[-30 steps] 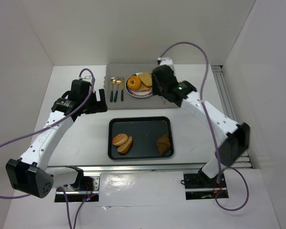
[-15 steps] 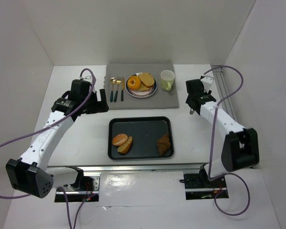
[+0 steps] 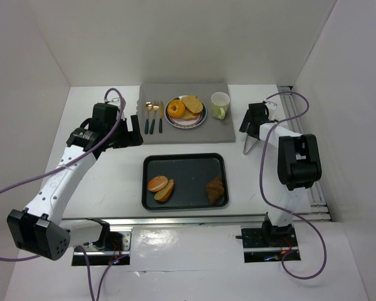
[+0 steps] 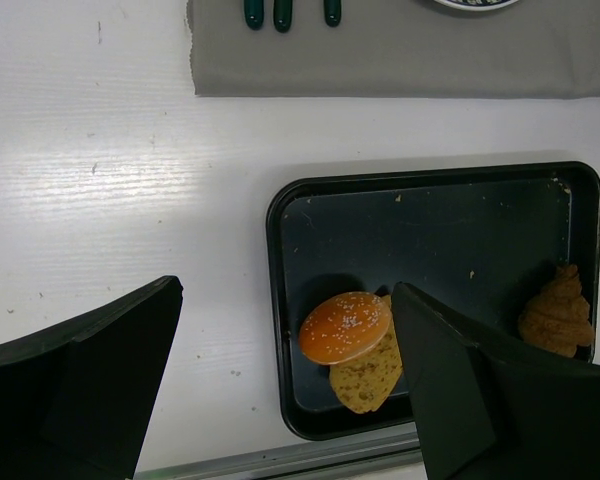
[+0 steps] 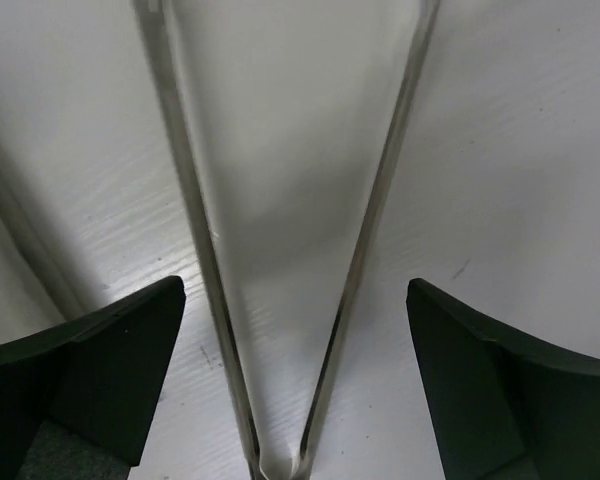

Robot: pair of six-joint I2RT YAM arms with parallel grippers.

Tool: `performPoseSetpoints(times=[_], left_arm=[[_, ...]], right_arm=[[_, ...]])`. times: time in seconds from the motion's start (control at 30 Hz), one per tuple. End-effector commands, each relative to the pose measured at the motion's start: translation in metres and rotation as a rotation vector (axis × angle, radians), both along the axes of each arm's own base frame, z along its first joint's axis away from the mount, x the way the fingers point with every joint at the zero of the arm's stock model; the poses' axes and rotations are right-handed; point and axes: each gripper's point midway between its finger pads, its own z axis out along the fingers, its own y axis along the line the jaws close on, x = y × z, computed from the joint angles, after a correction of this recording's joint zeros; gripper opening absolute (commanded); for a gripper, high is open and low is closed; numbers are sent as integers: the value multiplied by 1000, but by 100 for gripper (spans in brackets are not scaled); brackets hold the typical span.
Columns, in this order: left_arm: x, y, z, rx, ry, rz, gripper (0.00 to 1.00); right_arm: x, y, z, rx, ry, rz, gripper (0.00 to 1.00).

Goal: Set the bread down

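One black rectangular tray (image 3: pixel 144 182) carries three bread pieces: one sesame bun, one bread slice, one brown croissant (image 4: pixel 558 312). One steel tongs (image 5: pixel 201 230) lies ungripped between wide-spread right fingers (image 5: pixel 90 370). The left fingers (image 4: pixel 90 380) stand wide, empty.

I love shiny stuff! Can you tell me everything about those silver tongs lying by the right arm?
The tongs look like thin, shiny metal. They have two long flat arms, joined at one end and spreading apart in a narrow V. They lie flat on the white table, to the right of the grey mat. The right gripper's open fingers stand on either side without touching them. Nothing sits between the arms.
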Motion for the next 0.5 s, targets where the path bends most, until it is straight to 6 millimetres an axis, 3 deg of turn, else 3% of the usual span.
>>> performPoseSetpoints(times=[0.0,0.2,0.3,0.47], left_arm=[[10,-2,20,-23,-58,6,100],[15,1,31,-10,-83,13,100],[18,0,32,-10,-83,13,100],[18,0,32,-10,-83,13,100]], right_arm=[[30,2,72,6,-180,12,100],[11,-11,129,-21,-179,-72,100],[-7,-12,139,-7,-161,-88,100],[-34,3,127,60,-134,-43,100]])
